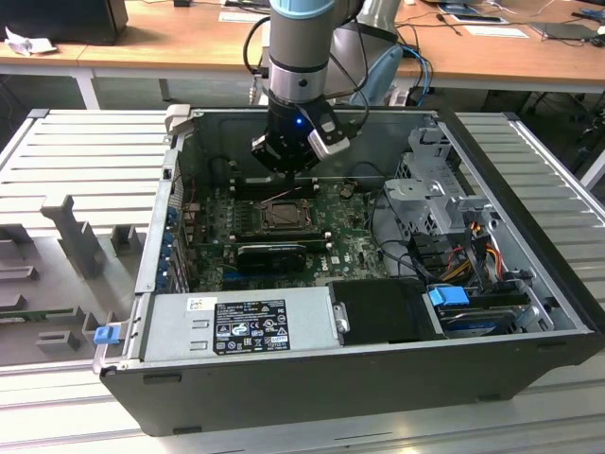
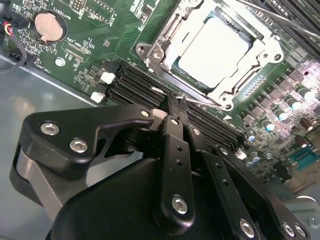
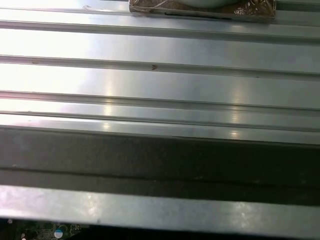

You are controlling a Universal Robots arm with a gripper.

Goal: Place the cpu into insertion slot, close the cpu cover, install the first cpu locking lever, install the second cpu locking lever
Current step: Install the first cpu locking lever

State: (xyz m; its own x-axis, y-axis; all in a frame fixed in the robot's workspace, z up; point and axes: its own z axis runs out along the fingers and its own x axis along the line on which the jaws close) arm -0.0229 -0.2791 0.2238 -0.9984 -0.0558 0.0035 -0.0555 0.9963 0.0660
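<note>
In the second wrist view the claw (image 2: 174,108) is closed, its fingertips together against a thin lever (image 2: 205,102) at the slot's (image 2: 147,50) edge. Beyond it the cpu (image 2: 212,50) lies in the slot under the lowered cover (image 2: 267,50).

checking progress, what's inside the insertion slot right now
The cpu sits in the insertion slot, its silver-grey top showing through the window of the cpu cover lying over it. The slot's contacts beneath are covered.

Lab: open computer case (image 1: 312,378) on ribbed metal bench (image 1: 85,151), desks (image 1: 170,43) behind
</note>
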